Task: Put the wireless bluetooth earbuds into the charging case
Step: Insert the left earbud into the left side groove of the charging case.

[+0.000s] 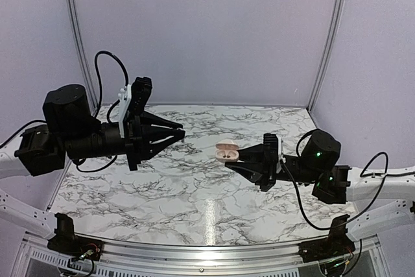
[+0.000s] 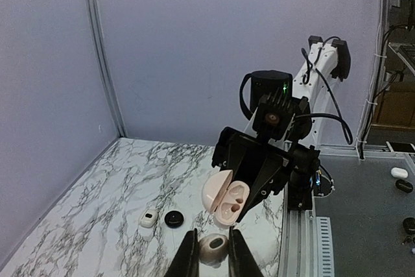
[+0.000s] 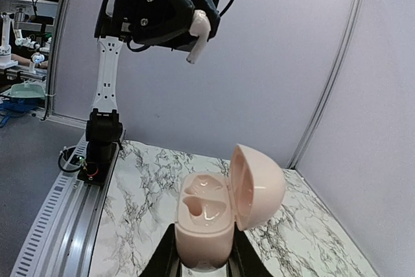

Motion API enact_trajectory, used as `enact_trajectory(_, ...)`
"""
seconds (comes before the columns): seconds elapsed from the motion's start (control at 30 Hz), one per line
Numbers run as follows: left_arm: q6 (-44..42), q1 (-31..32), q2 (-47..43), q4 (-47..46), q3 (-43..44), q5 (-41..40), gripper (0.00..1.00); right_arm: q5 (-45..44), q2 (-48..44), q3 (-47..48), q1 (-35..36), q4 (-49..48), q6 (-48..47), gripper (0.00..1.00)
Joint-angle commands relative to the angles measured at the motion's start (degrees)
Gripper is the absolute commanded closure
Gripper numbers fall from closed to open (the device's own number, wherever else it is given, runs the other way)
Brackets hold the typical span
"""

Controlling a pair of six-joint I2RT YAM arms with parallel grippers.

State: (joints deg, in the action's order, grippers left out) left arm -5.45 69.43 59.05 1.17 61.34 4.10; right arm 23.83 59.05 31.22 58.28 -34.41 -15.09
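I can read no text, label, brand, number or sign in any of my three views. The charging case shows me a plain shell with no lettering I can make out. The clutter at the far left of the right wrist view is too small and blurred to read.

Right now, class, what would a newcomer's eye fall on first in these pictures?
The open charging case, pinkish sockets empty, is held above the marble table by the right gripper. Facing it in mid-air, the left gripper pinches a small pale earbud.
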Motion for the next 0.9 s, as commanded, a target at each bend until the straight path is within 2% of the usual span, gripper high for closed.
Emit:
enact_trajectory(0.0,-3.89,1.91,3.34,-7.77,0.36,2.84,0.95,3.16,1.03,3.20,0.51,-2.81,1.17,1.00)
enact_trajectory(0.33,-6.14,3.21,9.01,-9.48,2.42,3.89,0.96,6.43,3.29,3.90,0.78,-5.77,6.95,1.00)
enact_trajectory(0.87,-5.51,3.26,12.68,-11.72,3.08,5.99,0.96,8.00,4.95,3.75,0.87,-10.27,13.55,1.00)
